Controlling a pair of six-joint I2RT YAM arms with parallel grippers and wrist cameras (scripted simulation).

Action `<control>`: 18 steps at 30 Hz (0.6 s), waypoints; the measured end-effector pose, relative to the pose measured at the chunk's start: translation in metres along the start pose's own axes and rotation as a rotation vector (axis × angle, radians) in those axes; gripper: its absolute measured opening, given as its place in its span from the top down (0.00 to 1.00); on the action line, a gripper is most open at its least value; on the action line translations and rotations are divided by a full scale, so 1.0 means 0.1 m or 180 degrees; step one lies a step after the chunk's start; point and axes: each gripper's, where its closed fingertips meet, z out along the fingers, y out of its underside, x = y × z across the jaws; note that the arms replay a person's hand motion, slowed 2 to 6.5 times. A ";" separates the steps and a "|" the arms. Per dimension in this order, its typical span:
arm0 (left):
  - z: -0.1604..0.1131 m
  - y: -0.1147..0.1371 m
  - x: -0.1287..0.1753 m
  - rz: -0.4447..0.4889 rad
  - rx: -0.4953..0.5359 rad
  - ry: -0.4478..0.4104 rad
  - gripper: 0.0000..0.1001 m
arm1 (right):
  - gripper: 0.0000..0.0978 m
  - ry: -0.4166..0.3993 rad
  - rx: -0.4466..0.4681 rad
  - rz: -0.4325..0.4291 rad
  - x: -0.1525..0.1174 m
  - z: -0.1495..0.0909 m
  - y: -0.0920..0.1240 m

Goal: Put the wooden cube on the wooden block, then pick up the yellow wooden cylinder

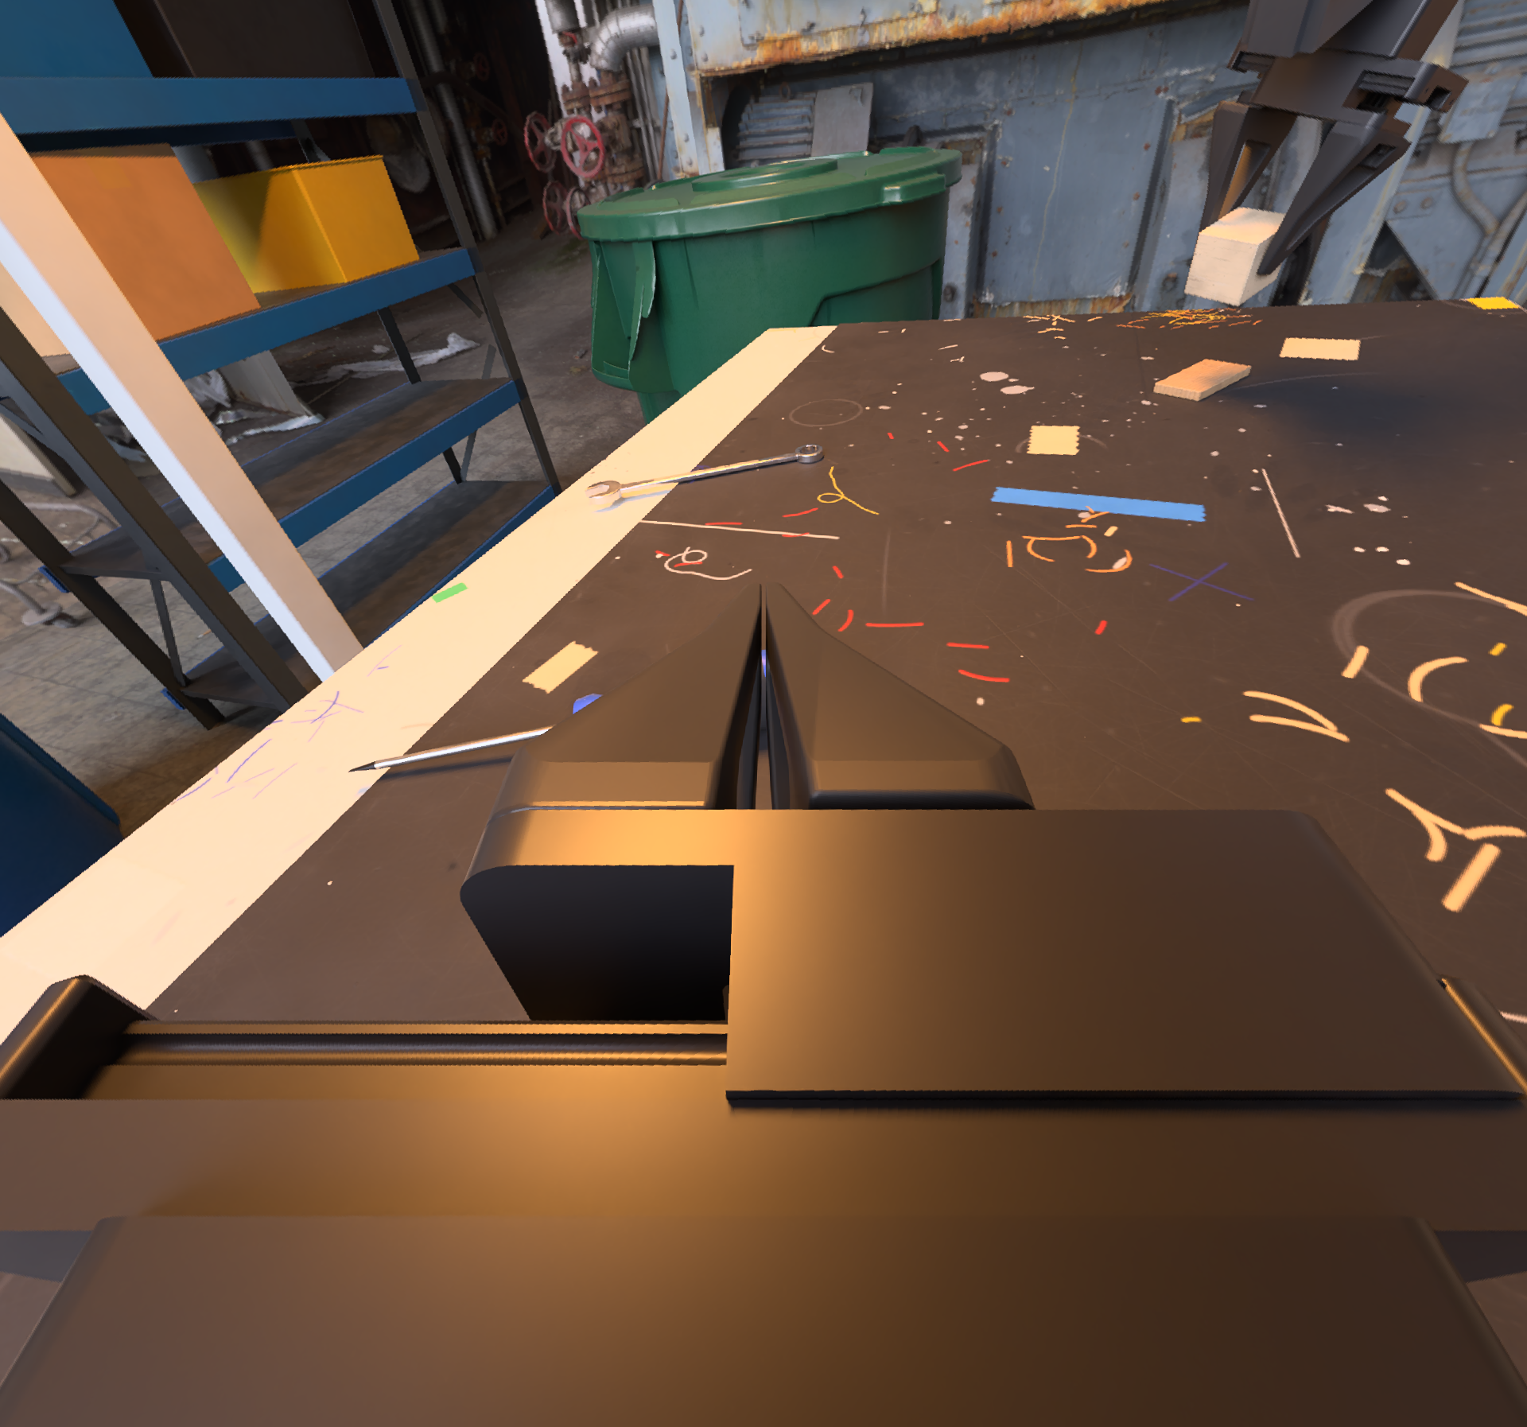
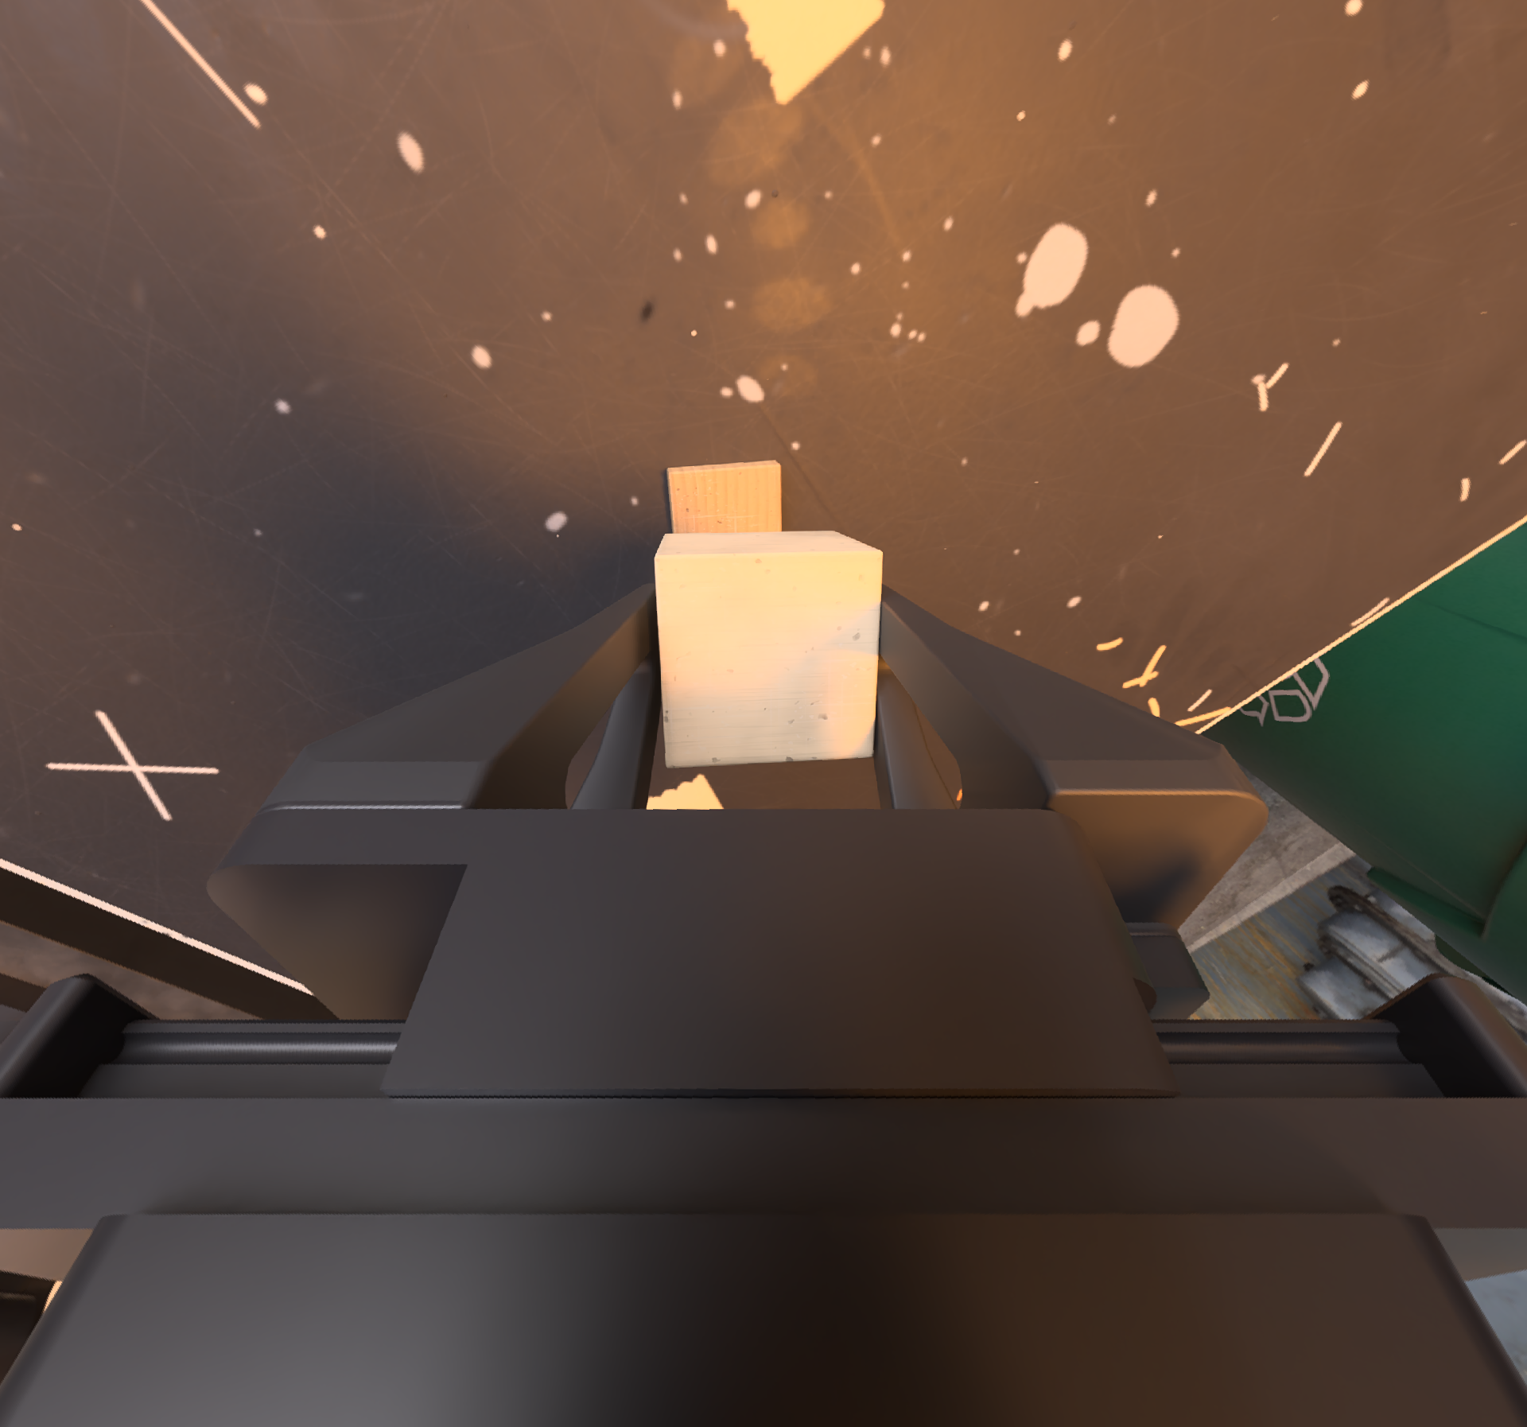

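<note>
My right gripper [image 2: 768, 602] is shut on the pale wooden cube [image 2: 767, 648] and holds it high above the table. The flat wooden block [image 2: 725, 496] lies on the dark tabletop right below and just beyond the cube. In the left wrist view the right gripper [image 1: 1256, 247] hangs at the upper right with the cube [image 1: 1229, 257] between its fingers, above and behind the block [image 1: 1202, 379]. My left gripper [image 1: 762, 602] is shut and empty, low over the table's near left part. A yellow patch [image 1: 1491, 303] shows at the table's far right edge; I cannot tell if it is the cylinder.
A wrench [image 1: 702, 472] lies near the table's pale left edge [image 1: 512, 602]. A thin metal scriber [image 1: 450, 751] lies left of my left gripper. A green bin [image 1: 768, 263] stands beyond the table's far corner, blue shelving [image 1: 248, 288] to the left. Tape patches and chalk marks cover the tabletop.
</note>
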 end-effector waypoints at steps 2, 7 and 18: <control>0.01 0.01 0.00 -0.0006 -0.0012 0.0002 0.99 | 0.59 -0.0042 -0.0040 -0.0016 -0.01 0.05 0.02; 0.02 0.04 0.00 -0.0017 -0.0035 0.0011 0.99 | 0.59 -0.0123 -0.0228 -0.0031 -0.04 0.20 0.12; 0.03 0.07 -0.01 -0.0020 -0.0061 0.0008 0.99 | 0.59 -0.0271 -0.0397 -0.0051 -0.08 0.42 0.21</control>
